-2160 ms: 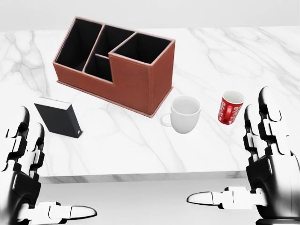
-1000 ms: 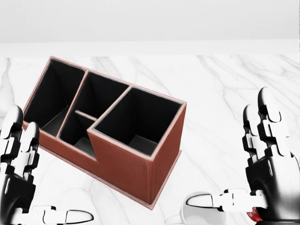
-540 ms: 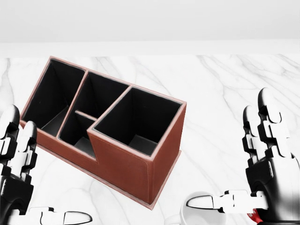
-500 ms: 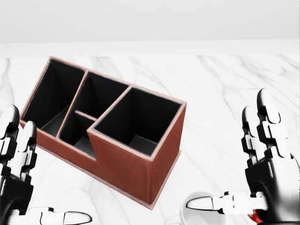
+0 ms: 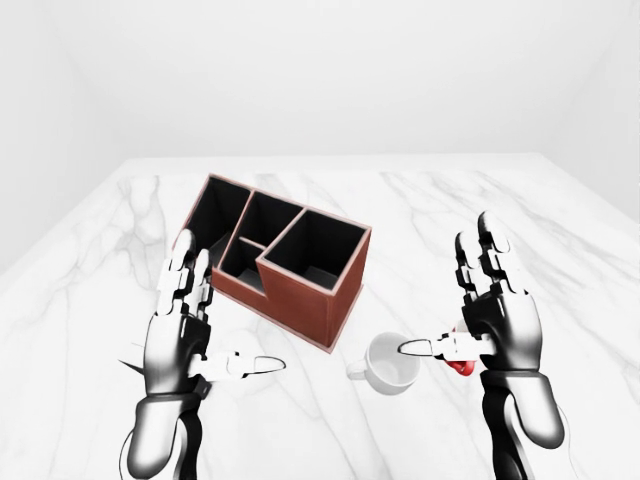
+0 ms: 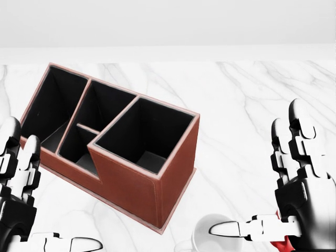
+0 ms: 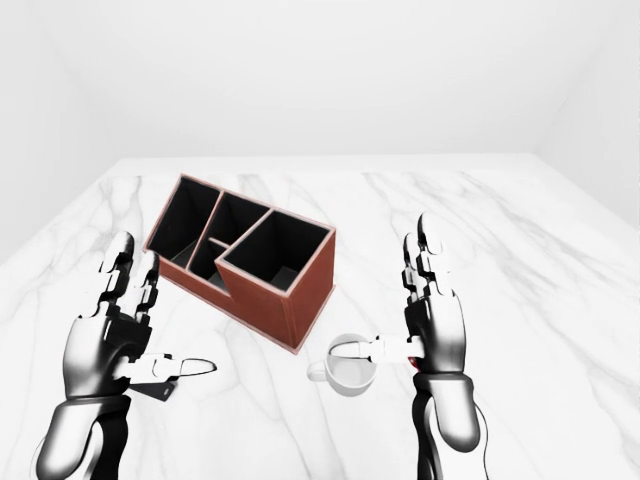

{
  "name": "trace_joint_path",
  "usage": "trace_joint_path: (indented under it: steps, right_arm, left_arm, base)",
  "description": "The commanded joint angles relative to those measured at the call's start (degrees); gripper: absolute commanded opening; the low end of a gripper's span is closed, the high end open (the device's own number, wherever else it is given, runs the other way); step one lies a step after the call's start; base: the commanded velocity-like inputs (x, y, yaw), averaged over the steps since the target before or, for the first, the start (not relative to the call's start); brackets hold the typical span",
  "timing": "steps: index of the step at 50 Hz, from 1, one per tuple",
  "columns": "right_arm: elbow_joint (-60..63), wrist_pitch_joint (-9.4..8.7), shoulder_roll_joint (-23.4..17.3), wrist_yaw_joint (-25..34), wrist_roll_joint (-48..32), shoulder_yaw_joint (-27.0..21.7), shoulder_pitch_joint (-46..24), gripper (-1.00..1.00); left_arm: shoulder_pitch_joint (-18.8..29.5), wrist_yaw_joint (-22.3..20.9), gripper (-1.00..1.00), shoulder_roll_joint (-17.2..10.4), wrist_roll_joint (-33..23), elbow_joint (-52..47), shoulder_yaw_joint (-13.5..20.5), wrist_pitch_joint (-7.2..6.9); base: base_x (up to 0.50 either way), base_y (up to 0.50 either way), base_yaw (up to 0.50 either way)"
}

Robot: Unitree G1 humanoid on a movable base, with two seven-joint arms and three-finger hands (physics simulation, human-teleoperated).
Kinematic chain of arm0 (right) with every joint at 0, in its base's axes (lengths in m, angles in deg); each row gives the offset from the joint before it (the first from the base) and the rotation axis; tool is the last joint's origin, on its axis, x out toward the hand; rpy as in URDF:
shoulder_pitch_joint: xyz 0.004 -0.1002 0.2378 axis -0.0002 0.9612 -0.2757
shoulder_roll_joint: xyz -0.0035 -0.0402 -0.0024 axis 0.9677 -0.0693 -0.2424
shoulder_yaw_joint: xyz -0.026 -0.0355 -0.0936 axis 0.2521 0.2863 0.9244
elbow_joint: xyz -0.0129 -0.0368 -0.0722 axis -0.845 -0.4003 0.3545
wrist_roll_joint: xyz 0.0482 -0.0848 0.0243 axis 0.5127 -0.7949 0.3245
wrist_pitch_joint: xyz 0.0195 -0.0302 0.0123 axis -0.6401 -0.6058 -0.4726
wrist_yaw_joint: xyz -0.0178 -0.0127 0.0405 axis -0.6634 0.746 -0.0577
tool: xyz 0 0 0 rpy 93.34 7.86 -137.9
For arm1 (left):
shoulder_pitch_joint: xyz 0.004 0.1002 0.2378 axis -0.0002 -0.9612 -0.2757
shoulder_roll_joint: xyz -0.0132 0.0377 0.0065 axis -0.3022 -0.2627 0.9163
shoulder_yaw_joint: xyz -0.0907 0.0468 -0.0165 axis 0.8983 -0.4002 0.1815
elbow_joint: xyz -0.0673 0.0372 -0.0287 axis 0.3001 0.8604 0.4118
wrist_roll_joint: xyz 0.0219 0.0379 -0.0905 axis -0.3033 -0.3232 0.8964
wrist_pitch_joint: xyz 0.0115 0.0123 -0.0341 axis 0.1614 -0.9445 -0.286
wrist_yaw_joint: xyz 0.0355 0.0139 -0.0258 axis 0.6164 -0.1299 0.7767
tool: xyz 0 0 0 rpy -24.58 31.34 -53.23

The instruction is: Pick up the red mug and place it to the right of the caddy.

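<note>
The red mug [image 5: 461, 366] shows only as a red sliver behind my right hand's palm, just right of a white mug [image 5: 392, 363]. The brown caddy [image 5: 300, 290], with black compartments, stands on the marble table [image 5: 420, 215] up and left of both mugs. My right hand [image 5: 440, 290] is open, fingers up and thumb pointing left over the white mug's rim, with nothing held. My left hand [image 5: 228, 315] is open too, raised at the caddy's lower left and empty.
A small black box [image 7: 152, 389] lies on the table behind my left hand's thumb. Bare marble stretches to the caddy's right and toward the top of the views. White walls enclose the table.
The camera has moved in toward the table since the earliest frame. In the last half second the picture shifted slightly, showing more of the white mug's rim. Both hands stay open.
</note>
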Motion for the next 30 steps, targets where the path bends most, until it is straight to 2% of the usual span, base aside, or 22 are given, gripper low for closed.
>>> trace_joint_path:
  steps: [1,10,14,16,18,19,20,21,24,25,27,30]
  right_arm:
    - [-0.07,0.0,0.06,-0.3,0.19,0.05,-0.08,1.0]
    - [1.15,0.0,0.23,0.23,0.41,0.23,2.63,1.0]
    - [1.26,0.0,-0.11,2.25,0.27,-1.01,4.24,1.0]
    - [5.41,0.0,-1.0,5.07,-0.05,-2.61,5.16,1.0]
    - [8.17,0.0,-0.96,7.87,0.03,-4.74,4.96,1.0]
    - [12.12,0.0,-1.94,10.41,0.79,-8.18,4.7,1.0]
    - [12.48,0.0,-1.31,11.36,0.27,-8.74,4.42,1.0]
    - [15.04,0.0,-1.92,14.14,0.33,-11.85,4.22,1.0]
    - [17.54,0.0,-1.25,20.37,-3.39,-16.39,3.18,1.0]
    - [19.6,0.0,-2.31,22.77,-3.85,-20.47,1.7,1.0]
    - [21.02,0.0,-1.76,25.82,-4.56,-23.72,-0.38,1.0]
    - [21.22,0.0,-3.48,28.16,-3.94,-28.93,-3.52,1.0]
  left_arm:
    - [-0.02,0.0,1.0,0.07,-0.02,0.19,0.11,0.0]
    - [0.25,-0.24,1.0,0.0,0.28,0.81,0.48,0.0]
    - [0.02,-0.35,1.0,0.09,0.43,0.19,0.61,0.0]
    - [-0.04,-0.35,1.0,0.15,0.29,0.3,0.46,0.0]
    - [-0.06,-0.3,1.0,0.16,0.2,0.34,0.33,0.0]
    - [0.03,-0.3,1.0,0.13,0.23,0.44,0.3,0.0]
    - [0.03,-0.29,1.0,0.12,0.24,0.45,0.29,0.0]
    - [0.08,-0.32,1.0,0.09,0.29,0.54,0.31,0.0]
    - [0.28,-0.3,1.0,0.03,0.36,0.72,0.34,0.0]
    - [0.41,-0.2,1.0,0.07,0.15,1.21,0.11,0.0]
    - [0.49,-0.05,1.0,0.0,0.0,1.37,-0.18,0.0]
    - [0.21,0.14,1.0,-0.07,-0.23,1.36,-0.66,0.0]
  base:
    - [0.0,0.0,0.0]
    - [0.0,0.0,0.0]
    - [0.0,0.0,0.0]
    - [0.0,0.0,0.0]
    - [0.0,0.0,0.0]
    - [0.0,0.0,0.0]
    - [0.0,0.0,0.0]
    - [0.0,0.0,0.0]
    - [0.0,0.0,0.0]
    - [0.0,0.0,0.0]
    - [0.0,0.0,0.0]
    - [0.0,0.0,0.0]
